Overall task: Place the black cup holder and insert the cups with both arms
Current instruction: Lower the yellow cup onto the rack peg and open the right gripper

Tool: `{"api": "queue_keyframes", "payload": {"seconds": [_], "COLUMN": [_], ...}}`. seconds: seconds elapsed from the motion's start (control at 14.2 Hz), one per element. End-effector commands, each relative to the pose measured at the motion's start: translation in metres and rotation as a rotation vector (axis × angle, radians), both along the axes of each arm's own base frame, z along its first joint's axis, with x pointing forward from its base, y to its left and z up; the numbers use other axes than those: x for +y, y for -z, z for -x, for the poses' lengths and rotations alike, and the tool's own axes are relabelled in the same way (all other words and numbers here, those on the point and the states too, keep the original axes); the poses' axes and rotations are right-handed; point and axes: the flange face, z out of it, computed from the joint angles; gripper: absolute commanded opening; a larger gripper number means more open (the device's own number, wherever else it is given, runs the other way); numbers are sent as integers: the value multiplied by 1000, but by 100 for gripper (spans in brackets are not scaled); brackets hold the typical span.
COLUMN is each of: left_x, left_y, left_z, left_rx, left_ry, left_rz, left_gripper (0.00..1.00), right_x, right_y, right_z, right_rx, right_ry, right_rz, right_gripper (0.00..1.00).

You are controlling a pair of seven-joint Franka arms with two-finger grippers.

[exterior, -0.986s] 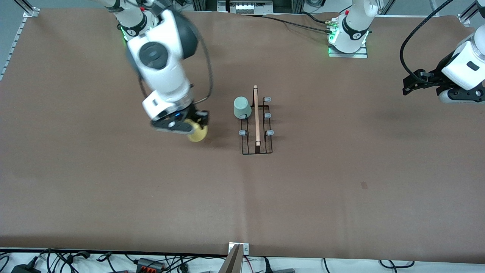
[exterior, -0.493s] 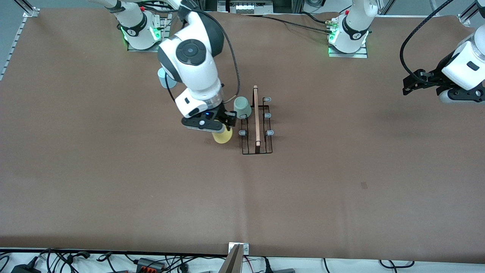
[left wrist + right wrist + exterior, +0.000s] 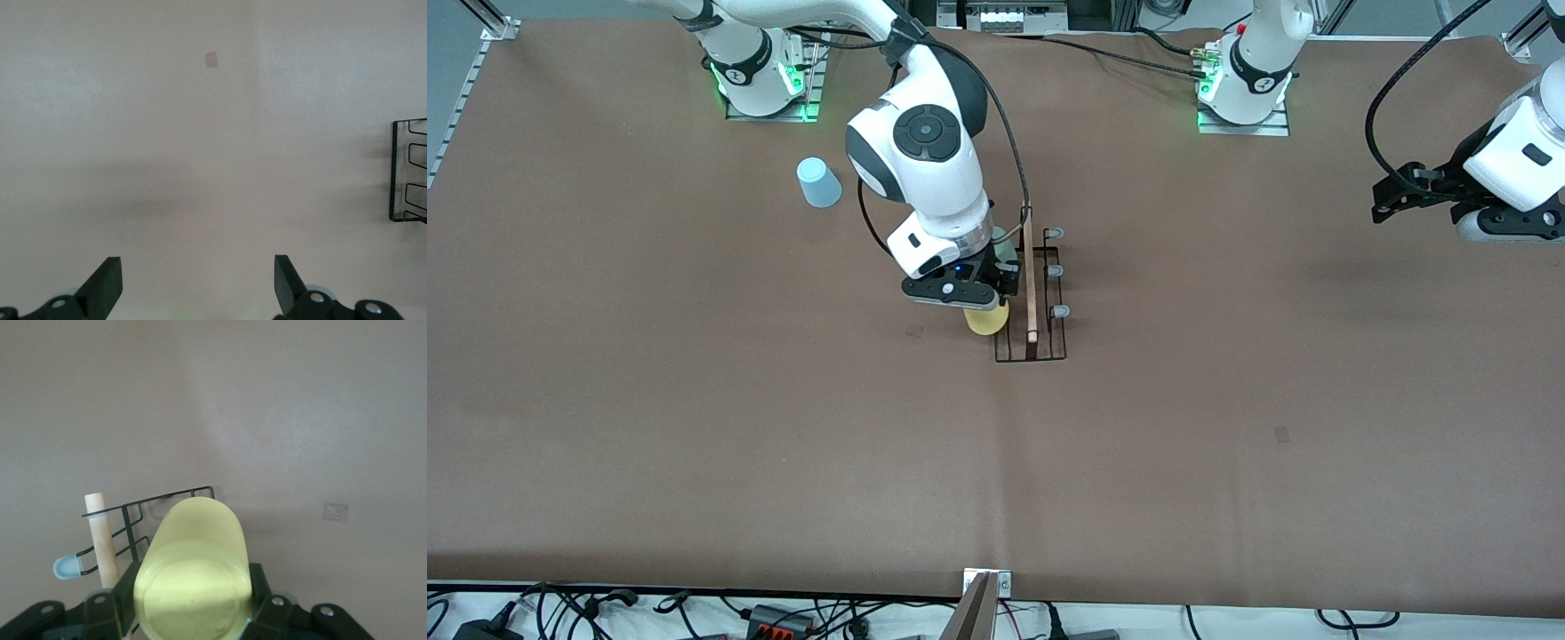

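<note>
Two fingers of my right gripper [image 3: 980, 298] are clamped on the yellow cup [image 3: 987, 319], which I hold in the air over the black cup holder [image 3: 1032, 342], at the holder's side toward the right arm's end of the table. In my right wrist view the yellow cup [image 3: 193, 577] fills the space between my fingers, and the wire frame and the wooden rod handle [image 3: 100, 537] show just past it. The pale grey-green cup [image 3: 1009, 252] sits on the holder and is mostly hidden under my wrist. On the clock face of the front view, the light blue cup [image 3: 818, 182] stands alone on the brown table [image 3: 694, 427] at about ten o'clock from the holder, well apart from it. My left gripper [image 3: 1392, 191] waits at about three o'clock, over the left arm's end of the table, with its fingers [image 3: 107, 283] wide apart and nothing between them
</note>
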Motion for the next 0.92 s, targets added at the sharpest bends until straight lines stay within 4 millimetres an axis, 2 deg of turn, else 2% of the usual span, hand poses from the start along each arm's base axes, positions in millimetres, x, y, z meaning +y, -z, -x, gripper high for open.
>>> {"api": "queue_keyframes", "payload": {"seconds": [0.0,0.14,0.35,0.42,0.49,0.56,0.63,0.77,0.85], "left_x": [2,3,3,4,4,4,4,4,4], "left_y": [-5,-5,-5,-5,-5,-5,-5,-5,-5], "left_z": [0,0,0,0,0,0,0,0,0], "left_rx": [-6,-6,-6,-6,-6,-6,-6,-8,-8], "left_ry": [3,1,1,0,0,0,0,0,0], "left_rz": [-7,-7,-7,-5,-5,-5,-5,-5,-5], "left_gripper": [100,100,100,100,100,100,100,100,100], "right_x": [9,12,16,19,20,20,16,1,-8], "right_y": [8,16,25,27,29,29,28,14,1], "right_z": [-6,-4,-1,2,3,3,0,-12,-14], "right_rx": [-36,-33,-24,-23,-19,-19,-21,-29,-33], "right_ry": [7,1,-4,-9,-12,-12,-17,-4,-11], "right_rz": [-10,-7,-5,-2,-1,-1,1,2,17], "right_gripper": [3,4,40,47,63,86,100,100,100]}}
